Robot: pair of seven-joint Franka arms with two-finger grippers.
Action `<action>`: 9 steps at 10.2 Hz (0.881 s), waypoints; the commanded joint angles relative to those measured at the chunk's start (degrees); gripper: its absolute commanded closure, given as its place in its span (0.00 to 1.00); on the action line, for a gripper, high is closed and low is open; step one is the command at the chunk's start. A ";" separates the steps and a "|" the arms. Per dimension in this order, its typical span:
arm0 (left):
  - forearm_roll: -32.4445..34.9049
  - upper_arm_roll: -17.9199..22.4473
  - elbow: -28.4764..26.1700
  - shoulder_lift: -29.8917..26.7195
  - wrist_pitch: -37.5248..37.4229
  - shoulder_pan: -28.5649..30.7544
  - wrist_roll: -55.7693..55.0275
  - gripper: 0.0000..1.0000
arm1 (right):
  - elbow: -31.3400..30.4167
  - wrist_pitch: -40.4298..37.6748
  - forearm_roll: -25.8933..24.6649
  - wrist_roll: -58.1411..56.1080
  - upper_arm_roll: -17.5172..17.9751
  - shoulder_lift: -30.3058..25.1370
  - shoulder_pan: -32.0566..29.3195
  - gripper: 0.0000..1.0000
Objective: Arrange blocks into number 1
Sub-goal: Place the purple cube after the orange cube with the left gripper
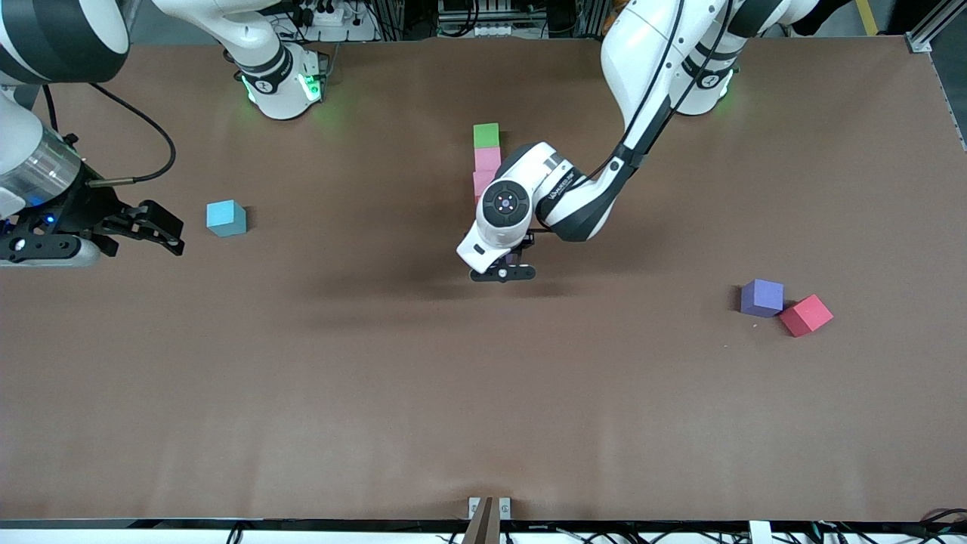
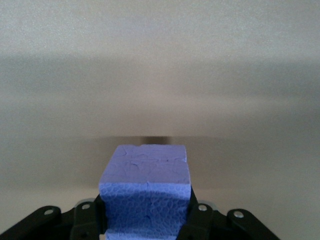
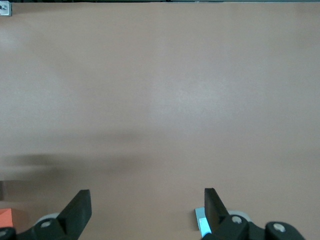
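Observation:
A green block (image 1: 486, 135) and two pink blocks (image 1: 487, 159) (image 1: 480, 183) lie in a line at the table's middle; the left arm hides part of the nearer pink one. My left gripper (image 1: 504, 272) (image 2: 145, 215) hangs over the table just past that line's near end, shut on a purple block (image 2: 145, 182). A second purple cube (image 1: 761, 297) rests toward the left arm's end. An orange corner (image 3: 5, 219) shows at the right wrist view's edge; no orange block shows in the front view. My right gripper (image 1: 172, 236) (image 3: 146, 200) waits open beside the light blue cube (image 1: 227, 217).
A red cube (image 1: 806, 315) touches the second purple cube, a little nearer the front camera. The light blue cube (image 3: 201, 221) peeks out beside one right finger. Brown table (image 1: 483, 393) stretches bare toward the front camera.

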 commanded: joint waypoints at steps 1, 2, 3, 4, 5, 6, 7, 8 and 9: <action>-0.45 0.37 0.46 0.49 0.12 -1.18 -1.13 1.00 | -0.72 -0.88 -0.88 -0.83 1.41 -1.19 -1.86 0.00; -0.54 0.37 0.46 0.66 0.20 -1.18 -1.13 1.00 | -0.72 -1.31 -0.88 -0.83 1.41 -1.19 -1.86 0.00; -0.45 0.37 0.46 0.93 0.64 -1.27 -1.13 1.00 | -0.72 -1.40 -0.79 -0.83 1.50 -1.19 -1.95 0.00; -0.36 0.37 0.37 1.01 0.82 -1.79 -1.13 1.00 | -0.72 -1.84 -0.71 -0.83 1.50 -1.10 -2.04 0.00; -0.36 0.37 0.46 1.02 0.82 -1.88 -1.21 1.00 | -0.81 -1.84 -0.70 -0.83 1.50 -1.10 -2.04 0.00; -0.45 0.37 0.46 1.10 0.82 -1.97 -1.22 1.00 | -0.72 -1.84 -0.62 -0.83 1.50 -1.10 -2.04 0.00; -0.36 0.37 0.46 1.36 0.82 -2.06 -1.13 1.00 | -0.81 -1.93 -0.62 -0.75 1.50 -1.10 -1.95 0.00; -0.36 0.46 0.46 1.45 0.82 -2.15 -1.13 1.00 | -0.72 -2.02 -0.53 -0.83 1.50 -1.01 -1.95 0.00; -0.28 0.46 0.46 1.37 0.82 -2.15 -1.13 1.00 | -0.72 -2.02 -0.53 -0.75 1.50 -1.01 -1.95 0.00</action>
